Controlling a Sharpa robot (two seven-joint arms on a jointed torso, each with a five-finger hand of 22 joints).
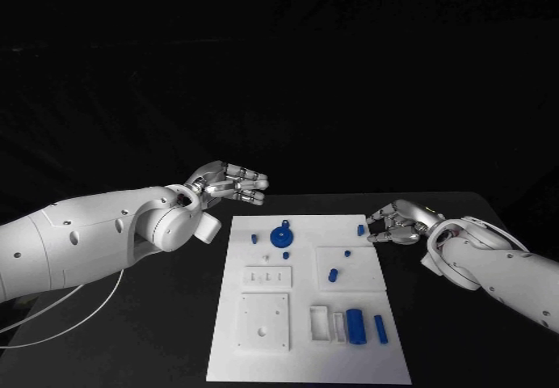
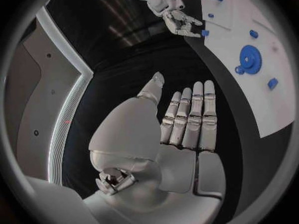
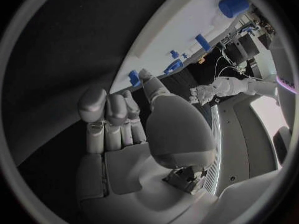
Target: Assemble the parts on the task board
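Note:
The white task board (image 1: 305, 356) lies in the middle of the table. A blue gear (image 1: 282, 237) stands near its far left, with small blue pieces (image 1: 334, 275) scattered round it. A blue cylinder (image 1: 355, 326) and a blue bar (image 1: 381, 328) sit near the front right. My left hand (image 1: 227, 184) hovers beyond the board's far left corner, fingers straight and together (image 2: 190, 117), holding nothing. My right hand (image 1: 400, 224) is at the board's right edge, empty, its fingertips close to a small blue piece (image 1: 360, 229); that piece (image 3: 134, 77) lies just past the thumb.
White raised blocks with slots and holes (image 1: 264, 321) sit on the board's front half. Black table (image 1: 152, 339) surrounds the board on both sides. A white cable (image 1: 81, 311) hangs under my left arm.

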